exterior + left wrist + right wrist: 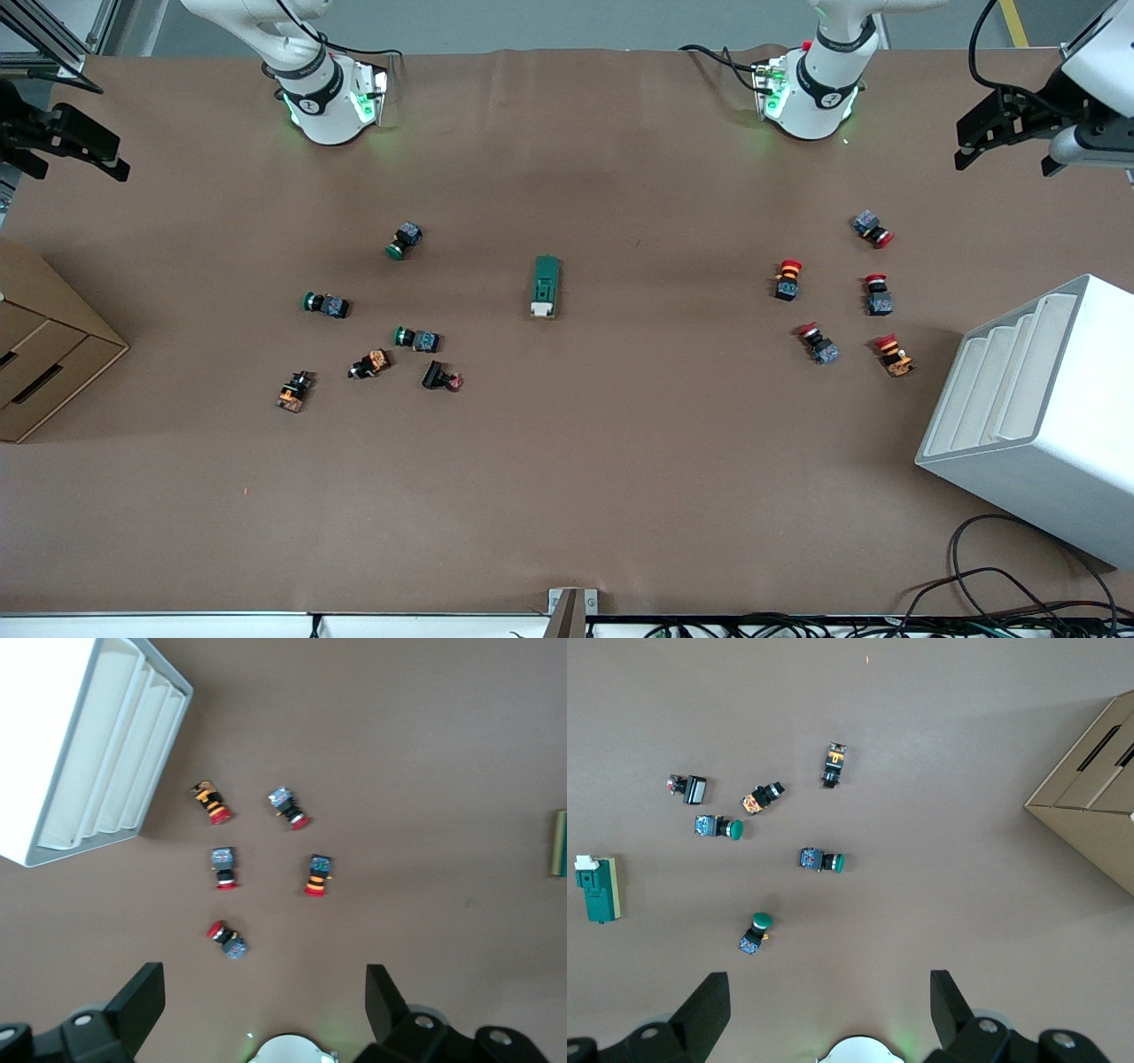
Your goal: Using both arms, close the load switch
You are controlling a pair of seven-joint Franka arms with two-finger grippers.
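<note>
Grippers hang high at the table's ends, left gripper (257, 1010) and right gripper (824, 1010) both spread and empty. Dark-green rectangular load switch (546, 285), cream slider nearest the front camera, lies mid-table between them; approach together, one bracing, one pushing.

Load switch (560, 843) cut off at left wrist frame edge, only a sliver shows. White rack (1041, 412) and cardboard box (40, 341) clipped by front frame edges. Push-button markings too small to read.
</note>
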